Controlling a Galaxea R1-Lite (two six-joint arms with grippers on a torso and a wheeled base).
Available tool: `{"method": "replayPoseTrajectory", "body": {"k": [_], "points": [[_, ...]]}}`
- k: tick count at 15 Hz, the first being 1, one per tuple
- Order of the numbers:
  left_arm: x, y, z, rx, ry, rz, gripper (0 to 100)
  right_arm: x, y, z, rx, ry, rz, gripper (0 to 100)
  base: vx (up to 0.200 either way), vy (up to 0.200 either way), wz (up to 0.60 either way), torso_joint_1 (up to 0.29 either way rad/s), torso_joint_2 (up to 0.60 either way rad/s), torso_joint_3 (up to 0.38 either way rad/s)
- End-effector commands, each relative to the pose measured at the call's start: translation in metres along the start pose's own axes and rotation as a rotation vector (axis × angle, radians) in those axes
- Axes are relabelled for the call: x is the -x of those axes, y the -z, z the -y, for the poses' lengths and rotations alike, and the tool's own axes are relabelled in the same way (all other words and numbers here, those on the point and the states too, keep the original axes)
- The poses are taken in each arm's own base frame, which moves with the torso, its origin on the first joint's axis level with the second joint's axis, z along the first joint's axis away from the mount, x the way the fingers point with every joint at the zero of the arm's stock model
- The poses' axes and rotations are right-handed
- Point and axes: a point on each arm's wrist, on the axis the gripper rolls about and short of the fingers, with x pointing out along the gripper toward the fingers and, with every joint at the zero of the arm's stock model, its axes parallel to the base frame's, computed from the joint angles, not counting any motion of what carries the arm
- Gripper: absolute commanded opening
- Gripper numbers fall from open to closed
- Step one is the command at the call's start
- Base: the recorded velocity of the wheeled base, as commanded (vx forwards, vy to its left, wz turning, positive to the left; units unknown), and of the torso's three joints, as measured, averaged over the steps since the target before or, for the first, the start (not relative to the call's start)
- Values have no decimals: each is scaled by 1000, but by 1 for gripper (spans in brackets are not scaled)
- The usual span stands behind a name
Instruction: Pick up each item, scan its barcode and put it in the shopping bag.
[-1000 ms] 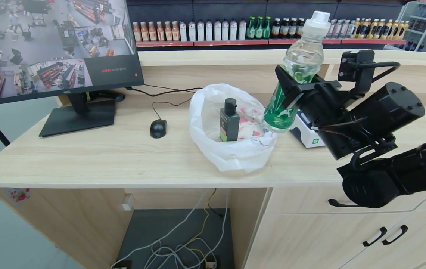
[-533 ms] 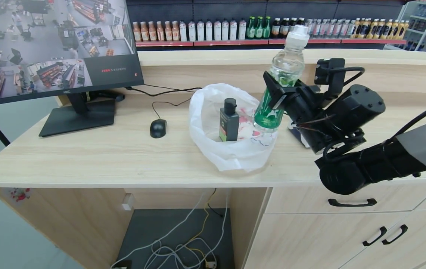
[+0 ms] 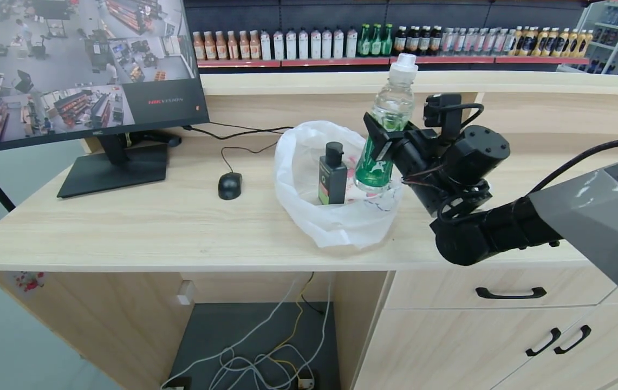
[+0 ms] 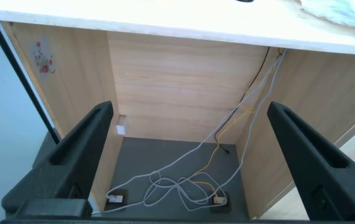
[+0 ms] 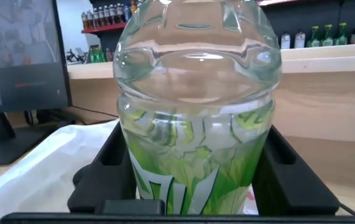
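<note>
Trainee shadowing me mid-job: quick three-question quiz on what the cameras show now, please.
1. True or false: the right gripper holds the clear plastic bottle with a green label.
2. What stands in the white plastic shopping bag? A red apple; B dark green bottle with black cap; C tin can.
3. Fill in: the left gripper is ___.
Key: 1 true; 2 B; 3 open.

— What sort of place is this?
— A shop. Shelves of bottled drinks (image 3: 314, 44) line the top of the frame; a camera-feed monitor (image 3: 70, 65) stands upper left on a wooden checkout counter (image 3: 151, 227), with a shopping bag (image 3: 341, 227) at centre.
</note>
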Motion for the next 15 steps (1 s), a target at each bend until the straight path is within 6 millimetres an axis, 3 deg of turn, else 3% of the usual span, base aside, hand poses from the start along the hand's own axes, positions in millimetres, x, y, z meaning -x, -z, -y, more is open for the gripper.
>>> {"method": "replayPoseTrajectory", "body": {"k": [1,7,15], "points": [[0,0,0,0,-1,1,100,-4,13,3,3,7,-14,0,0,0,0,0,0,0],[0,0,0,-3,-1,2,100,-17,30,4,10,10,-18,0,0,0,0,0,0,0],[0,0,0,-3,-1,1,100,-14,54,17,113,18,-58,0,0,0,0,0,0,0]]}}
